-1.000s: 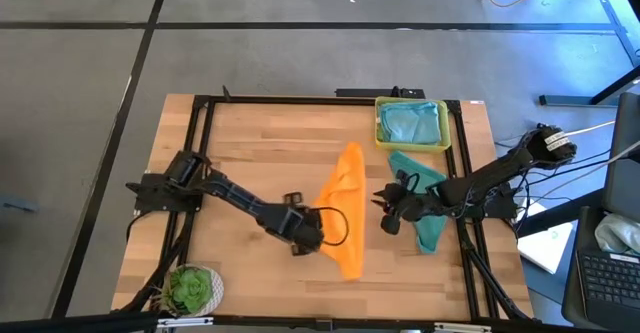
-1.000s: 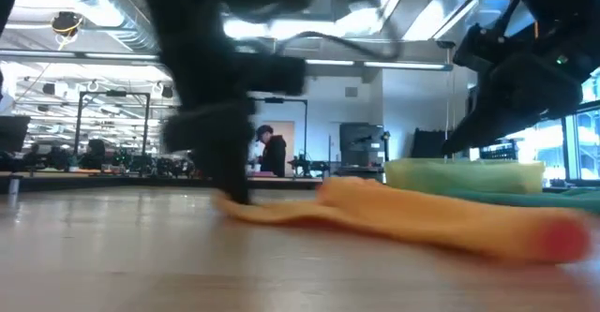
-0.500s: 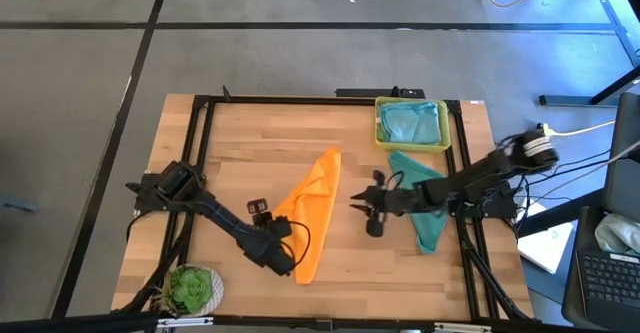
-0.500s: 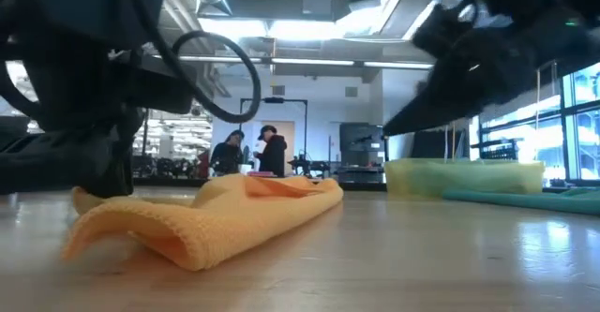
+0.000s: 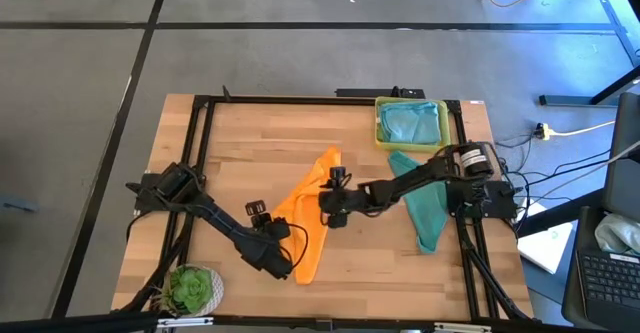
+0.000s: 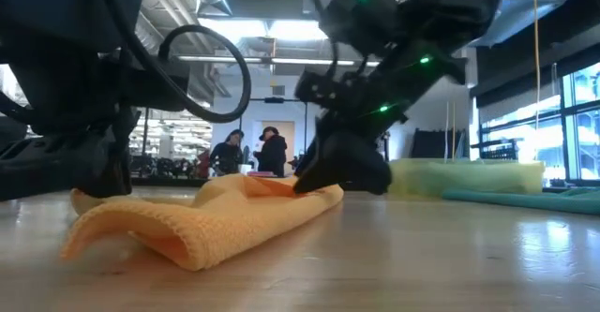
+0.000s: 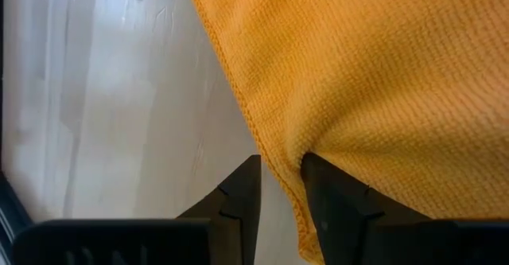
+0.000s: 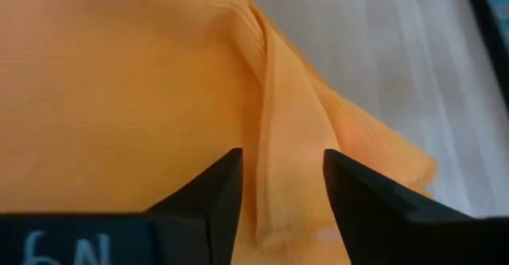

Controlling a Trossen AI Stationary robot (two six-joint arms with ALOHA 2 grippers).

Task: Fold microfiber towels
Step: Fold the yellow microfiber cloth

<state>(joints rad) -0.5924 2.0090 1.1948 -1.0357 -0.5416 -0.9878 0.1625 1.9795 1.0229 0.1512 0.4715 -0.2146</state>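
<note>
Light wood table (image 5: 240, 143) with a black frame, on grey floor crossed by dark lines; the low view looks into a big lit workshop where two people (image 6: 251, 150) stand far back. Landmark is the yellow tray (image 5: 381, 123) at the table's far right corner. Orange towel (image 5: 308, 208) lies crumpled in a long diagonal strip toward mid-table from the tray, running to the near edge. Left gripper (image 5: 277, 262) sits at the strip's near end, well away from the tray, fingers (image 7: 330, 197) part open around the orange hem. Right gripper (image 5: 328, 209) is at the strip's upper part, nearer the tray, fingers (image 8: 358, 187) spread apart over a raised fold, pressing on cloth but not clamping it. Teal towel (image 5: 424, 201) lies just on the near side of the tray, by the table's right edge. One light blue towel (image 5: 412, 123) shows inside the tray. Potted plant (image 5: 190, 288) at the near left corner, farthest from the tray. Versus half a second ago: right arm has reached from beside the teal towel over to the orange one and its fingers have widened; left gripper and orange strip look unchanged. Counts: three towels visible (one orange, one teal, one light blue), one tray, one plant, two arms, two people.
</note>
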